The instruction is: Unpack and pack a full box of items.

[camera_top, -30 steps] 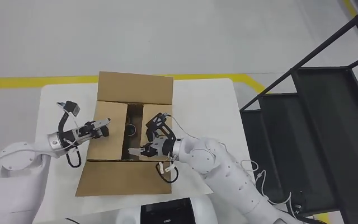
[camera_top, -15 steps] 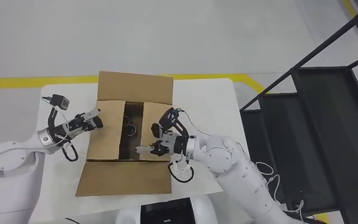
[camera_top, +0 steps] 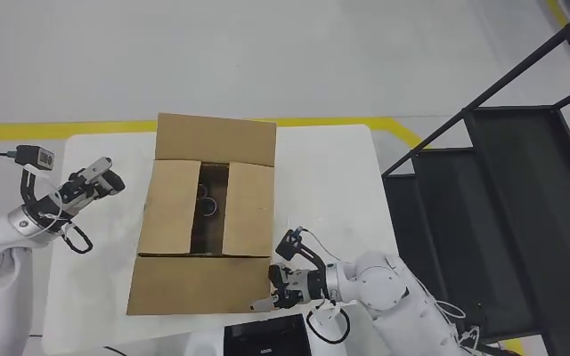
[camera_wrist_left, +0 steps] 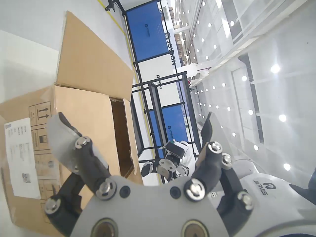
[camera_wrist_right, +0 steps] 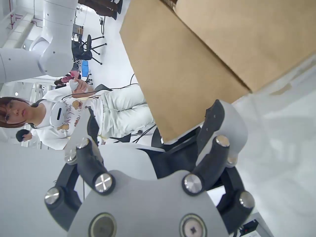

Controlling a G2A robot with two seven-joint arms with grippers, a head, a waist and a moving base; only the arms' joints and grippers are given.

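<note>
Top view: cardboard box (camera_top: 169,222) at the centre of the white table (camera_top: 325,178). Far and near flaps are folded outward. The two side flaps are folded inward, with a narrow gap between them.

Contents: dark round items (camera_top: 207,203) show in that gap, inside the box; their kind cannot be told.

Left gripper (camera_top: 111,176): off the box's left side and apart from it, over the table's left part. Fingers spread, holding nothing.

Right gripper (camera_top: 267,294): at the box's near right corner, just beside the near flap. Fingers spread, holding nothing.

Left wrist view: white printed label (camera_wrist_left: 21,156) on the box's side wall.

Right wrist view: the flap's corner appears between the spread fingers; contact cannot be told.
</note>
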